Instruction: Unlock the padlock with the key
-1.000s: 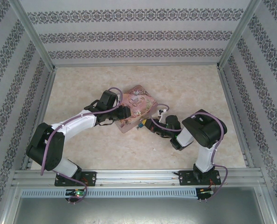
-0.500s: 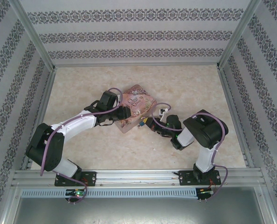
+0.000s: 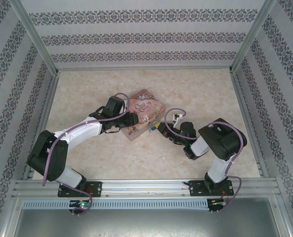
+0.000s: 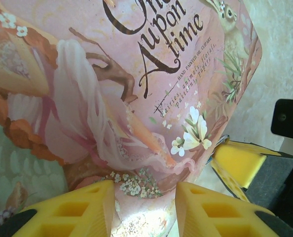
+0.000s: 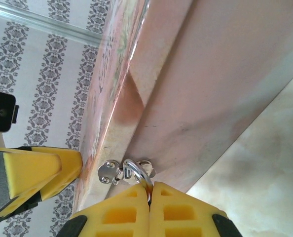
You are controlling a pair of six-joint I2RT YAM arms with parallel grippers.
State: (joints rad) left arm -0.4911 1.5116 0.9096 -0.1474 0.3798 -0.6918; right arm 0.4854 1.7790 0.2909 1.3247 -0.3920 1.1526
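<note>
The pink illustrated tin [image 3: 146,109] lies mid-table. My left gripper [image 3: 131,120] is part open around its near-left corner, and in the left wrist view the tin [image 4: 112,98] sits between the yellow fingertips of that gripper [image 4: 143,210]. A silvery hasp [image 5: 107,173] is on the tin's side [image 5: 210,74]. The padlock's thin shackle [image 5: 134,171] loops through the hasp and runs down between my right gripper's [image 5: 150,191] closed fingers. The padlock body is hidden there. From above, a blue speck of the padlock [image 3: 151,128] shows at my right gripper [image 3: 158,129]. The key is hidden.
Patterned walls and metal rails [image 3: 238,94] fence the beige table [image 3: 87,89] on three sides. The right arm's elbow [image 3: 225,140] bends over the table's near right. A left finger [image 5: 33,168] shows beside the tin in the right wrist view.
My right gripper has moved up and slightly right along the tin's edge with the padlock. The right elbow has swung right. The left arm and the tin have stayed still.
</note>
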